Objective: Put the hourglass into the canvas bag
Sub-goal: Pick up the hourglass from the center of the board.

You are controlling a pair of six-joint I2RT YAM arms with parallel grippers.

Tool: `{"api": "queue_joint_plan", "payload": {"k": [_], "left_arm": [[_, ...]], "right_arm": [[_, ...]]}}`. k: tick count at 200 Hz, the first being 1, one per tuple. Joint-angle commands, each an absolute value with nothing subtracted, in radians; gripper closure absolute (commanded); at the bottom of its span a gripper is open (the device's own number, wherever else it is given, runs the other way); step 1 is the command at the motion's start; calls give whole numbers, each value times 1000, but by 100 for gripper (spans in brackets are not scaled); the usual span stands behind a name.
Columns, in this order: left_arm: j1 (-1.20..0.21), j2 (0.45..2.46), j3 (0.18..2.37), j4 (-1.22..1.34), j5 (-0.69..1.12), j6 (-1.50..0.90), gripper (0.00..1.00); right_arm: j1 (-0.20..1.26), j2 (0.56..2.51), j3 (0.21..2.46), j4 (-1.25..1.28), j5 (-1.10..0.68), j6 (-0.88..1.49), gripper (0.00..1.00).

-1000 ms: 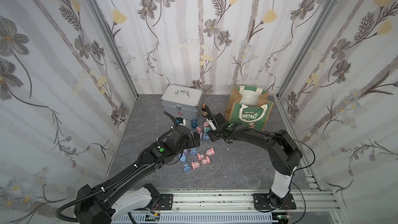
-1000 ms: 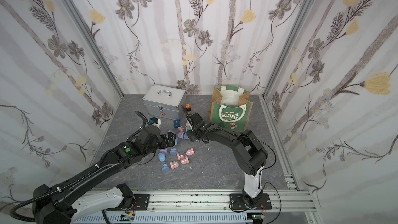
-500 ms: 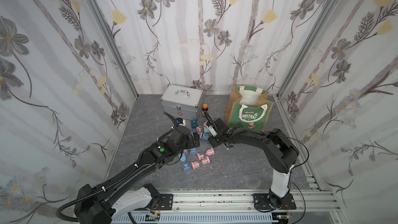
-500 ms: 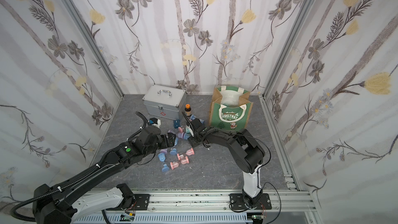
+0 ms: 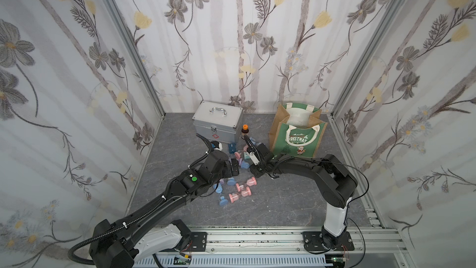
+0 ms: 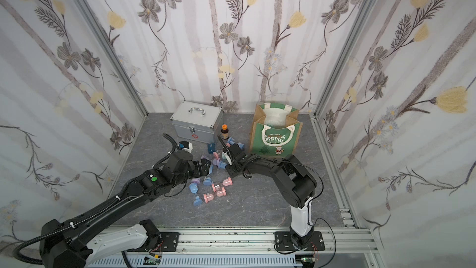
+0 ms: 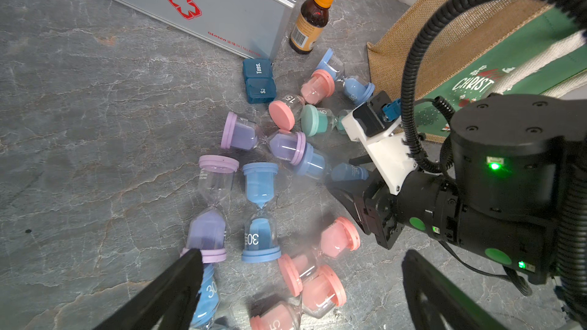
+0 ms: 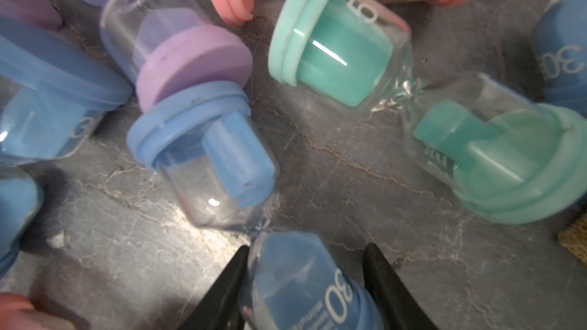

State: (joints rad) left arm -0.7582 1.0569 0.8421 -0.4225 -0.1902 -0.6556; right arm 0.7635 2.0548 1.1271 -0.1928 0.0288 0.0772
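Several hourglasses lie in a heap on the grey floor. My right gripper (image 8: pixel 305 252) has closed in on the lower bulb of a blue hourglass (image 8: pixel 216 160) marked 30, which lies on the floor. One finger presses the glass, the other sits at the cap's rim. In both top views the right gripper (image 5: pixel 251 168) (image 6: pixel 227 167) is low at the heap's right side. My left gripper (image 7: pixel 301 280) hangs open above pink hourglasses (image 7: pixel 320 287), holding nothing. The canvas bag (image 5: pixel 296 137) (image 6: pixel 275 140) stands upright and open, behind and to the right of the heap.
A silver metal case (image 5: pixel 217 125) stands at the back left of the heap. A brown bottle with an orange cap (image 5: pixel 245 131) stands beside it, and a dark blue pill box (image 7: pixel 259 80) lies at the case's corner. Purple, pink and green hourglasses crowd round the held one.
My right gripper has come down and forward onto the heap, and its jaws have narrowed round the blue hourglass. The left arm has stayed where it was.
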Motion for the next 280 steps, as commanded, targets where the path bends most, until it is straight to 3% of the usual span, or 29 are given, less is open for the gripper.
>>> {"api": "queue_joint_plan", "payload": {"k": [1,132,217,280], "left_arm": [[-757,1049,853,-419,-209,-664,0],[-756,1020,887,-433,-201,-643,0],[-755,1107,1009,-414,-143,-583,0],[-756,1207,1107,-385,-65,-550,0]], "right_arm": [[762,2032,1110,-167,43,72,54],[698,1788,1052,-170,-37,192,69],[537,1543,1250,-378,-64,313,69],[340,1535,1405,-405,-41,404,72]]}}
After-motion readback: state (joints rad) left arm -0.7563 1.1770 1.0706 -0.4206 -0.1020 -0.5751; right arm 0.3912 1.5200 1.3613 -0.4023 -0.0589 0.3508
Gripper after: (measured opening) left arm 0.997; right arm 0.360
